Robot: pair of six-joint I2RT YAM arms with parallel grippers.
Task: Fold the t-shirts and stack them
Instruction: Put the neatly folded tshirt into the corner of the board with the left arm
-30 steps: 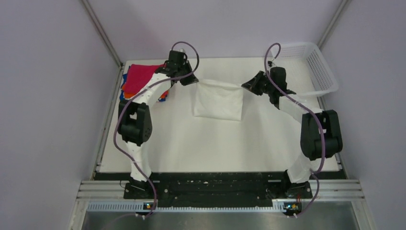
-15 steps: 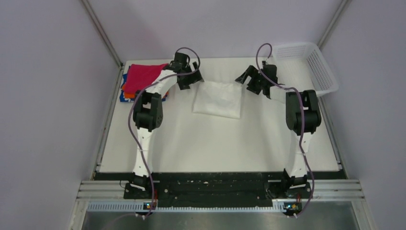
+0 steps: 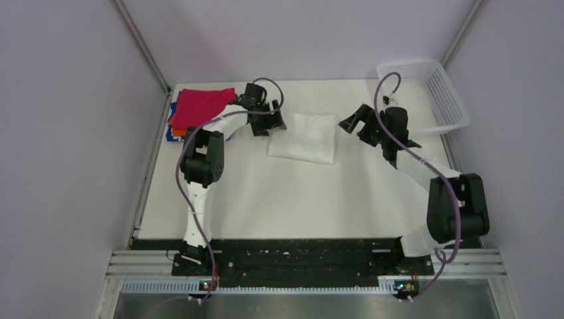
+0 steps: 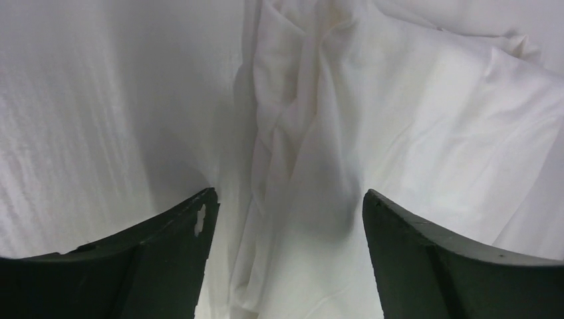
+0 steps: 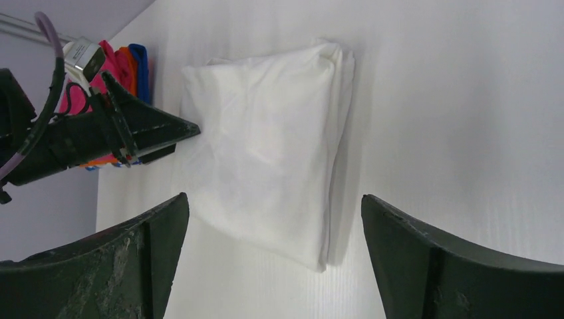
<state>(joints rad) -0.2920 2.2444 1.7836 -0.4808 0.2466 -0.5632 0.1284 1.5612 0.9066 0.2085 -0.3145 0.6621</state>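
Shirt (image 3: 302,138): white, folded to a near-square pad, flat on table (image 3: 299,199). It sits near stack (image 3: 199,105), on the stack's right-arm side, not touching it. Slightly wider across the table than deep, so long axis points roughly at stack. That's my read and the margin is small. Plain side up, no stripes showing.

Left gripper (image 3: 273,127): between stack and shirt, over the shirt's stack-side edge. Jaws wide apart and empty. Wrist view shows the wrinkled edge lying loose below the gap, no cloth pinched.

Right gripper (image 3: 352,119): on the shirt's side away from stack, just off the cloth. Jaws spread fully, empty.

Key relation: shirt lies between the two grippers and stack is on the left arm's side, so left arm is nearer both. Moving it onto stack probably means gripping opposite edges and carrying toward stack.

Materials: shirt is thin soft cloth in several layers, with a thick layered fold along one edge and creases at the stack-side edge. Likely to sag if lifted by one edge. Stack has magenta on top, orange and blue edges under it, layers askew. Table is smooth white.

Basket (image 3: 452,100): rigid white plastic mesh, well apart from stack, beyond right gripper.
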